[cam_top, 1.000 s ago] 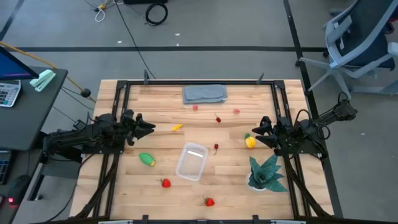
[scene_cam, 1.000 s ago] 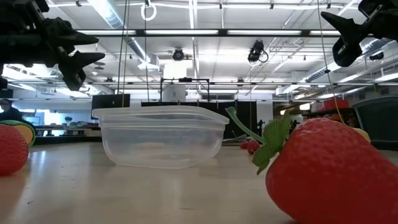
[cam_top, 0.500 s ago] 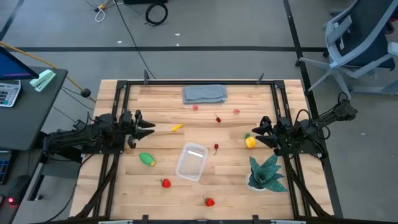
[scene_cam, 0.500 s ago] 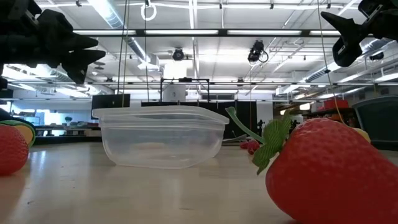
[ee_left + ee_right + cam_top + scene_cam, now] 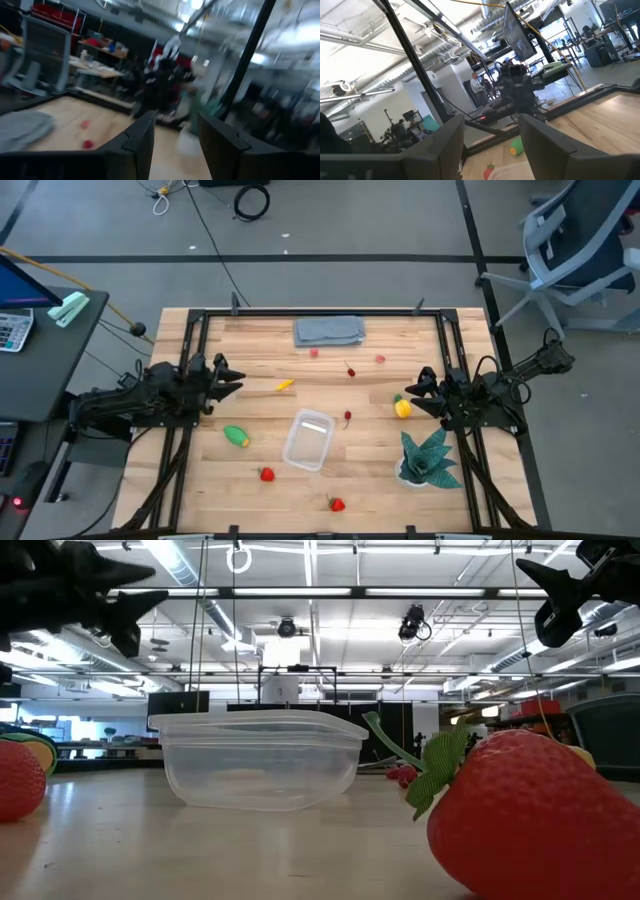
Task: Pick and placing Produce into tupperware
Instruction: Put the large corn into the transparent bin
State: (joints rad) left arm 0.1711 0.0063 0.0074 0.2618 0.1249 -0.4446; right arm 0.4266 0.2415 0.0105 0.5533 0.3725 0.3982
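The clear tupperware (image 5: 308, 440) (image 5: 258, 765) stands open on its base at the table's middle. Around it lie the produce: a green oblong (image 5: 236, 437), a yellow fruit with a green top (image 5: 402, 409), a yellow-orange sliver (image 5: 285, 386), two red strawberries (image 5: 266, 474) (image 5: 337, 504), and cherries (image 5: 348, 418) (image 5: 351, 371). My left gripper (image 5: 232, 380) (image 5: 135, 615) (image 5: 175, 120) hovers open above the table's left side, left of the sliver. My right gripper (image 5: 408, 396) (image 5: 555, 600) (image 5: 492, 120) hovers open at the right side, well above the table near the yellow fruit.
A folded grey cloth (image 5: 329, 330) lies at the far edge. A green spiky potted plant (image 5: 428, 458) stands near the right arm. Two small pink pieces (image 5: 314, 352) (image 5: 380, 360) lie beyond the cherries. A black frame (image 5: 320, 311) borders the table.
My left gripper has risen a little, staying open. The right arm and all the produce have kept still.
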